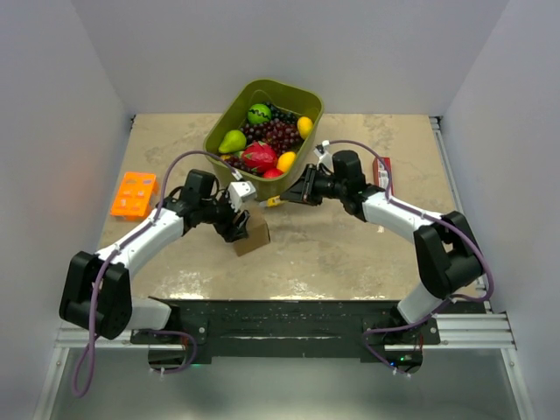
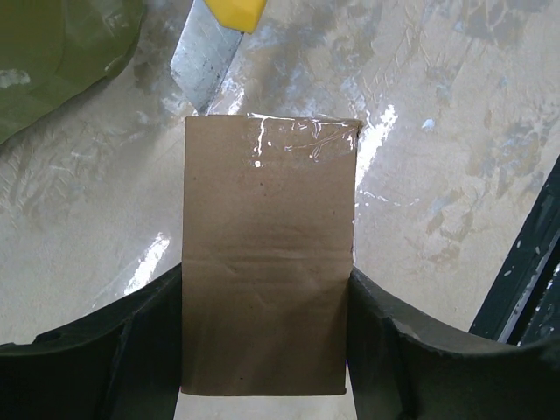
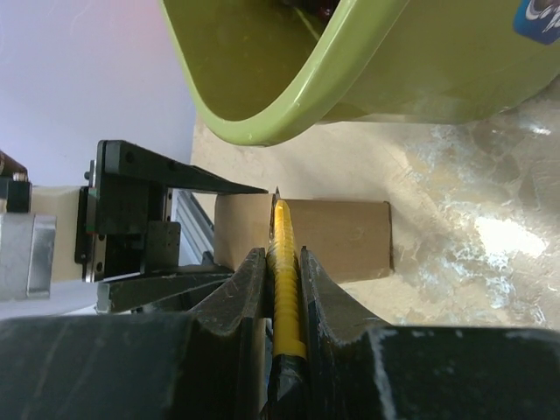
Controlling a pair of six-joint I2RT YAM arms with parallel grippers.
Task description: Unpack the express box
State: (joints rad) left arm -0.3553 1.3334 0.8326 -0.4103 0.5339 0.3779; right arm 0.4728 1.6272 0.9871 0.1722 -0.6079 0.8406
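Jaws of my left gripper (image 2: 265,282) clench the taped express box (image 2: 267,210) just in front of the green tub (image 1: 227,111). My right gripper (image 3: 282,259) clamps a yellow utility knife (image 3: 280,229), blade near the box. That tub holds grapes (image 1: 278,135), a pear (image 1: 232,140), a dragon fruit (image 1: 259,157) and lemons (image 1: 304,125).

The green tub (image 1: 234,105) stands close behind the brown box (image 1: 254,236), and the yellow knife (image 3: 282,254) pokes in between them, so that side is tight, but the worktop (image 1: 332,254) in front lies open.
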